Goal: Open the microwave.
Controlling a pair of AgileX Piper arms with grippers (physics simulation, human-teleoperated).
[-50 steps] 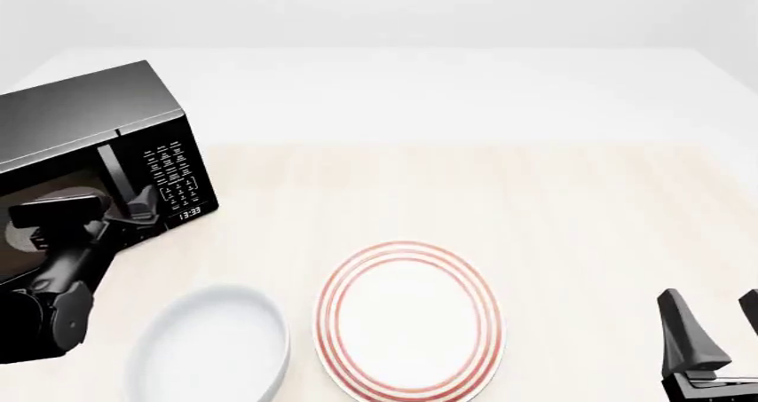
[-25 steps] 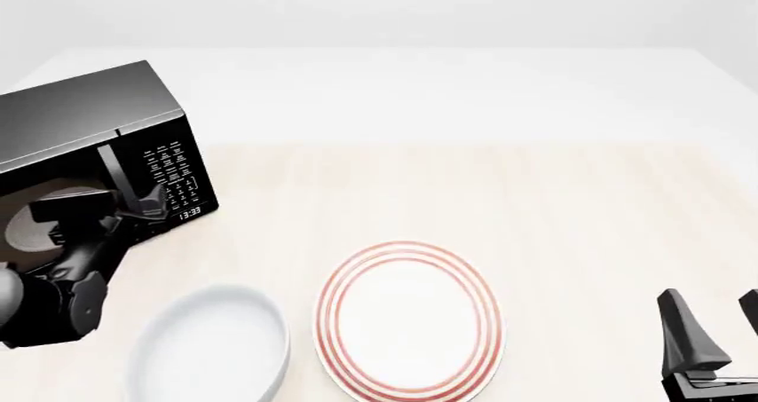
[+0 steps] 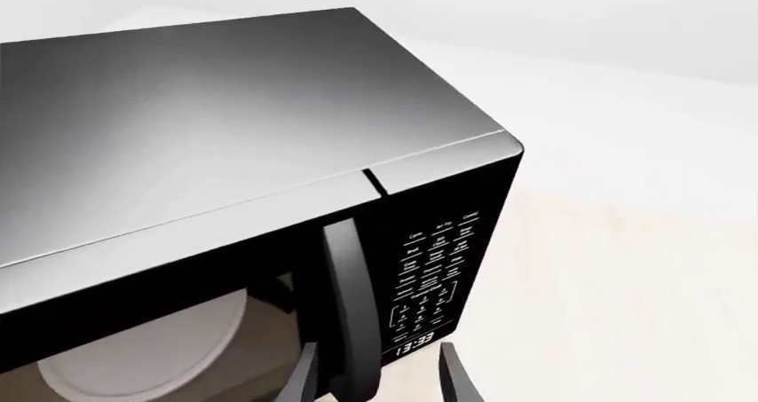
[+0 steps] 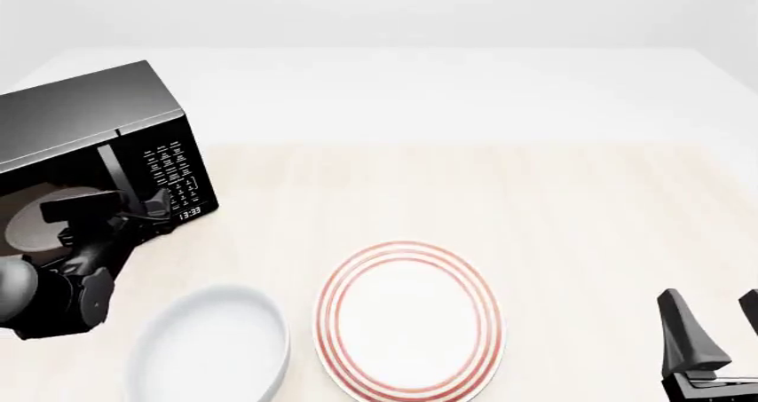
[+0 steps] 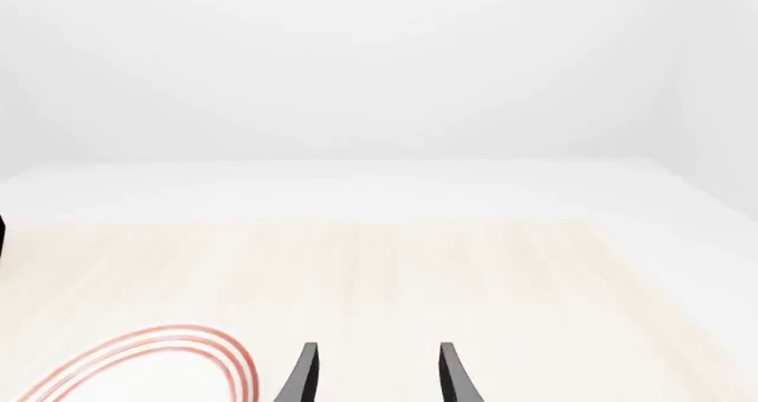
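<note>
Your inventory at this moment:

The microwave [image 4: 101, 145] sits at the table's [image 4: 569, 207] far left, angled, its door shut. Behind its dark glass window you can see a pale round turntable [image 3: 142, 353]; nothing visible rests on it. The vertical handle [image 3: 347, 313] runs between window and keypad [image 3: 436, 269], with the clock [image 3: 414, 343] reading 13:33 below the keys.

Your left gripper [image 3: 376, 380] is at the lower end of that handle. Its fingers stand apart, one on each side of the handle; whether either touches it cannot be told.

The white bowl [image 4: 211, 349] lies near the front edge, just right of your left arm. It holds nothing.

The red-rimmed plate [image 4: 409, 320] lies just beside the bowl, on its right. It is bare too.

Your right gripper [image 4: 716, 318] is at the near right corner, well apart from everything, fingers spread and holding nothing.
</note>
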